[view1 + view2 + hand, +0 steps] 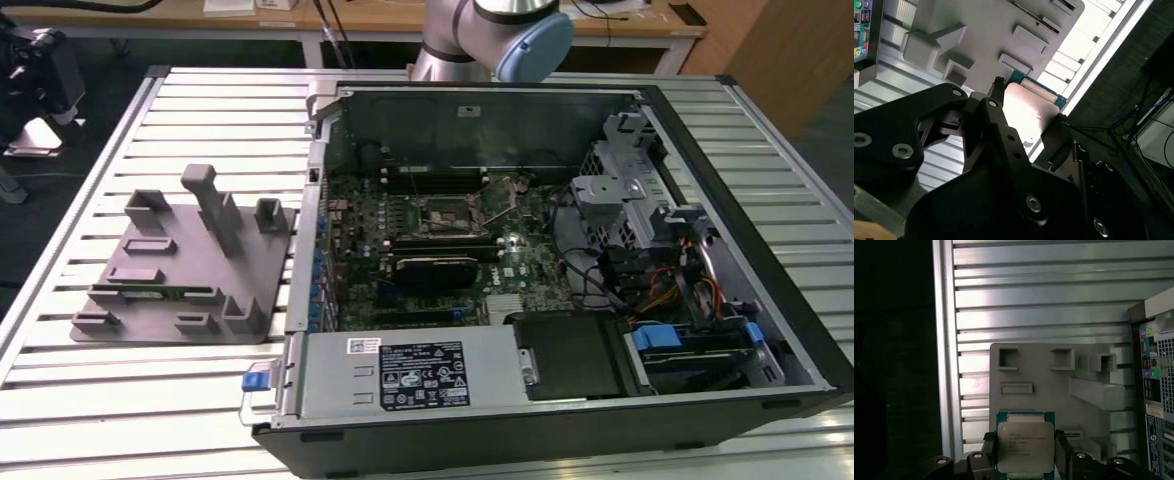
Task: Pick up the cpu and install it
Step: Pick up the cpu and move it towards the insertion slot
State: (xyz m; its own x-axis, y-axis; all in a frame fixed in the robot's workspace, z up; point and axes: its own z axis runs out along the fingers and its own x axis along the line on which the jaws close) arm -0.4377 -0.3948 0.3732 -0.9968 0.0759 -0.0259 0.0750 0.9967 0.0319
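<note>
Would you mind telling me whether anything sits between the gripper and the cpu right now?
Nothing visible does: in both wrist views the cpu sits directly between the fingers of the gripper, with the grey fixture plate behind it.

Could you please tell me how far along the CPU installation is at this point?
Done: the cpu is picked up, clamped between the fingers of the gripper and held above the grey fixture plate in both wrist views. In hand: the chip, held outside the computer case. Left: seating it, since the motherboard socket in the exterior view looks empty.
</note>
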